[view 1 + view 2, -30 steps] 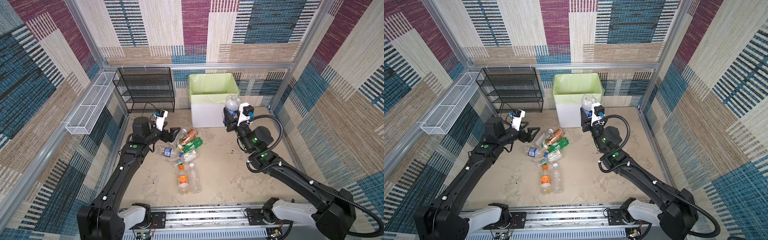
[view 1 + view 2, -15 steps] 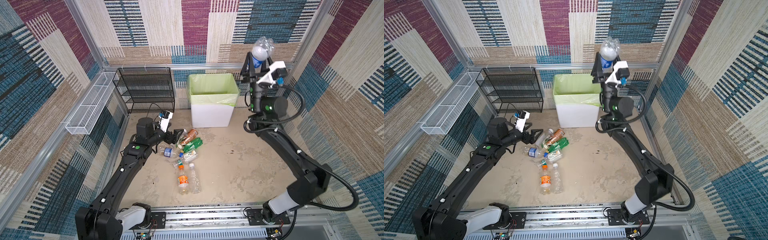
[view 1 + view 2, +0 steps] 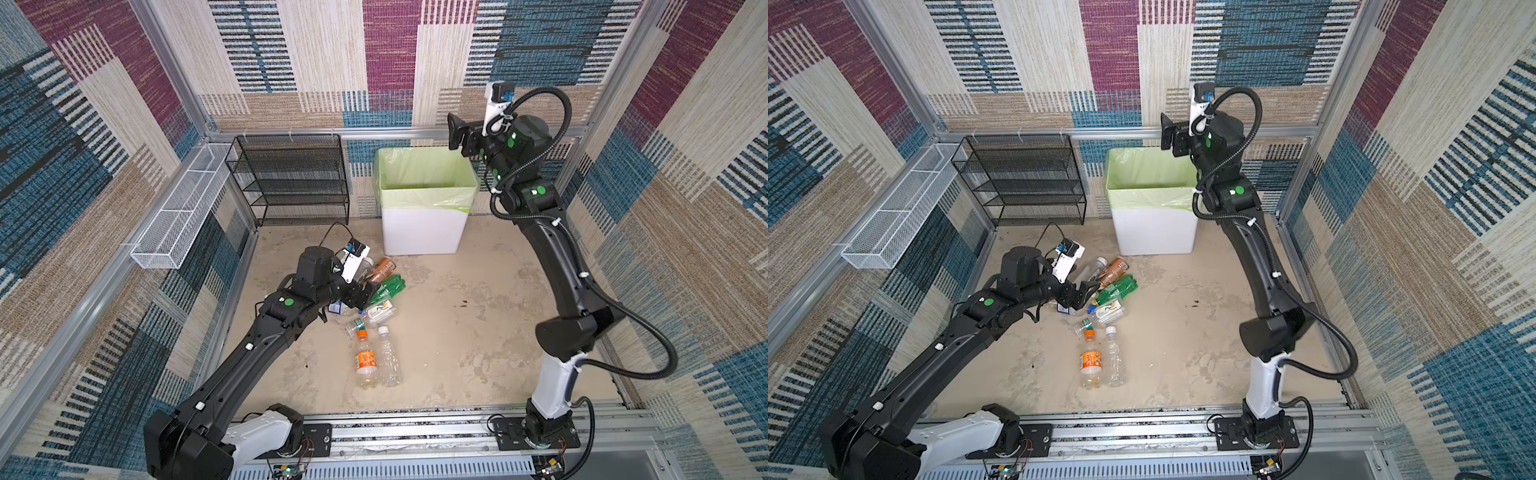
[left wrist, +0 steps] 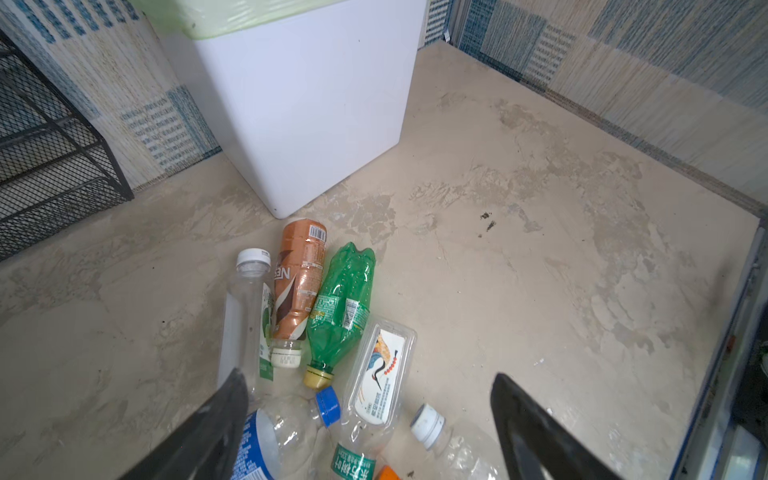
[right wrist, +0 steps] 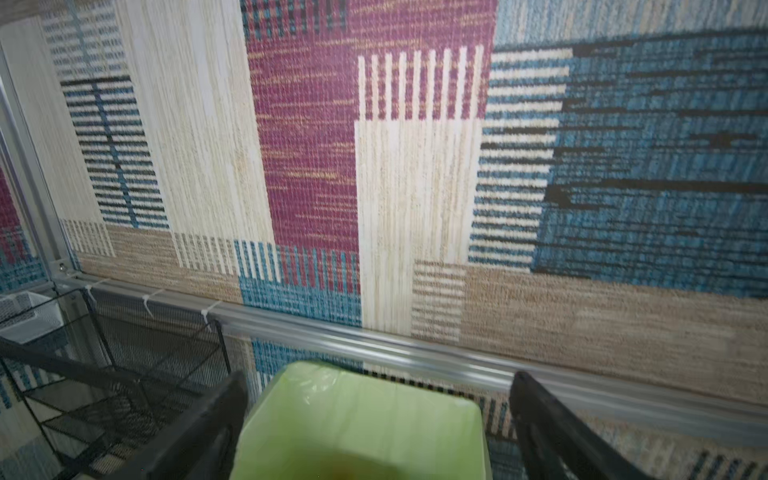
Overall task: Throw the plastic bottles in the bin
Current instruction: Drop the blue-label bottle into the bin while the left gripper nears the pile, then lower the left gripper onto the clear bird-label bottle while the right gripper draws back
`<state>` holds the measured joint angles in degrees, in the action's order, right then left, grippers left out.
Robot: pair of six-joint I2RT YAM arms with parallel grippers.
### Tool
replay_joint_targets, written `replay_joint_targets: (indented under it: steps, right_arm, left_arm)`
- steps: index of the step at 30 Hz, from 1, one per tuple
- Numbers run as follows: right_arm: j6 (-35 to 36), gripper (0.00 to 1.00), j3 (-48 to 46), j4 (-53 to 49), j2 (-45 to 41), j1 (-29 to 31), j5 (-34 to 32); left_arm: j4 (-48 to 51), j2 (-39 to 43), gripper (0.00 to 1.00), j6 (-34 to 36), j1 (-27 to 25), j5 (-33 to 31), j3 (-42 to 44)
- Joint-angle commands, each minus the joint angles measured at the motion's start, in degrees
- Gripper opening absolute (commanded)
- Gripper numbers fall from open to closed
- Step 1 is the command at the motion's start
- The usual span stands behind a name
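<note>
right wrist: bin (image 5: pixel 374 401) blurry, partly offscreen

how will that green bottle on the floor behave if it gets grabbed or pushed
The green bottle looks empty and dented, so probably light and squashy. Lying on its side beside the brown bottle, it may roll or nudge it.

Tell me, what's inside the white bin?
Only the pale green bag lining the bin shows in both top views. Its bottom is hidden by the front wall, so whatever lies down there cannot be seen.
</note>
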<state>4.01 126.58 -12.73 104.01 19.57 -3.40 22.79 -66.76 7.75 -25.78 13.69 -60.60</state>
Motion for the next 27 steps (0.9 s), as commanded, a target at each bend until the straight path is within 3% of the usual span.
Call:
replay_joint_targets:
  steps: [1, 9, 14, 20, 27]
  right_arm:
    - [1.2, 0.99, -9.9, 11.9, -8.0, 0.2, -0.4]
    - [-2.9, 0.99, -47.3, 22.1, -31.1, -0.2, -6.9]
    - [-8.0, 0.99, -63.5, 21.7, -39.6, -1.5, -7.9]
    - [-11.5, 0.99, -72.6, 20.6, -43.1, -3.4, -6.1]
    - [-11.6, 0.99, -75.4, 22.4, -44.2, -4.7, -5.3]
  left_arm:
    - [3.7, -1.9, 0.94, 3.8, -0.8, -0.7, -0.4]
    - [10.0, -13.4, 0.96, 8.4, -5.2, -2.8, -2.0]
    - [11.0, -20.2, 0.96, 9.2, -6.3, -7.3, -4.1]
    - [10.8, -27.0, 0.95, 7.8, -6.6, -9.4, -8.3]
    - [12.6, -33.8, 0.9, 7.6, -7.3, -11.8, -11.8]
